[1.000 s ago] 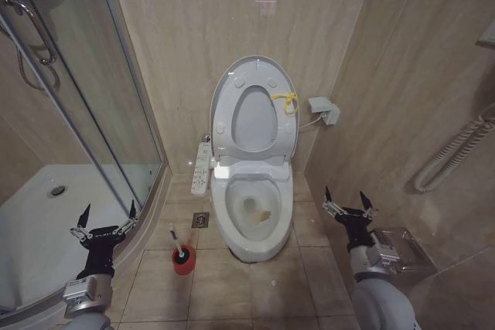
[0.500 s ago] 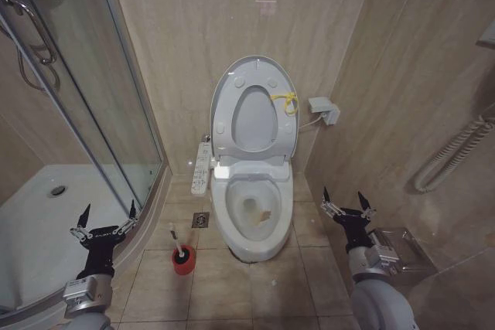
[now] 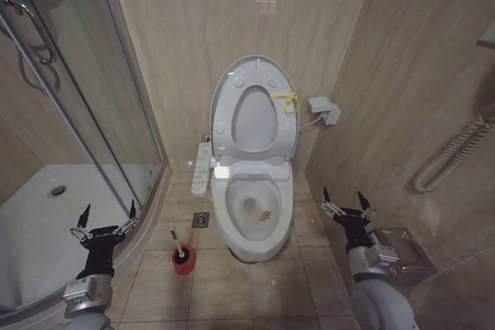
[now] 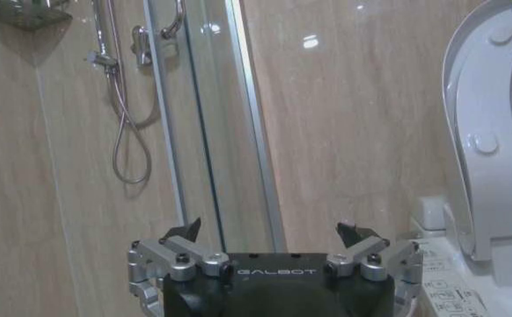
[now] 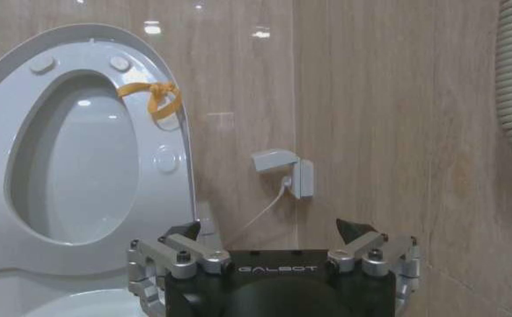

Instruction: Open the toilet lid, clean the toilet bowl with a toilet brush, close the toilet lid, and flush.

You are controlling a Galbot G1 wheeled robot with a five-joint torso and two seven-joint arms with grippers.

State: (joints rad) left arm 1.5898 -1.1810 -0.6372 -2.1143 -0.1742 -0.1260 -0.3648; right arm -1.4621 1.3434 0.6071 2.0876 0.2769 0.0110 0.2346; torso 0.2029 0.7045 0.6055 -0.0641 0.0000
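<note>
The toilet lid (image 3: 255, 121) stands upright against the back wall, with the ring seat (image 3: 224, 106) raised in front of it and a yellow tie (image 3: 286, 101) on its right edge. Below it the toilet bowl (image 3: 249, 243) is open, its bottom stained yellowish. The toilet brush (image 3: 175, 237) stands in a red holder (image 3: 184, 262) on the floor left of the bowl. My left gripper (image 3: 106, 216) hangs open left of the brush, holding nothing. My right gripper (image 3: 344, 202) is open and bare, right of the bowl. The wrist views show the left gripper (image 4: 274, 231), the right gripper (image 5: 274, 230) and the lid (image 5: 71, 158).
A glass shower enclosure (image 3: 100, 113) with a white tray (image 3: 46, 214) fills the left. A button panel (image 3: 201, 168) juts from the bowl's left side, above a floor drain (image 3: 200, 219). A wall socket (image 3: 323, 109), a coiled hose (image 3: 456, 152) and a metal box (image 3: 398, 249) line the right wall.
The right gripper has barely moved. The left gripper, the lid and the brush have not moved.
</note>
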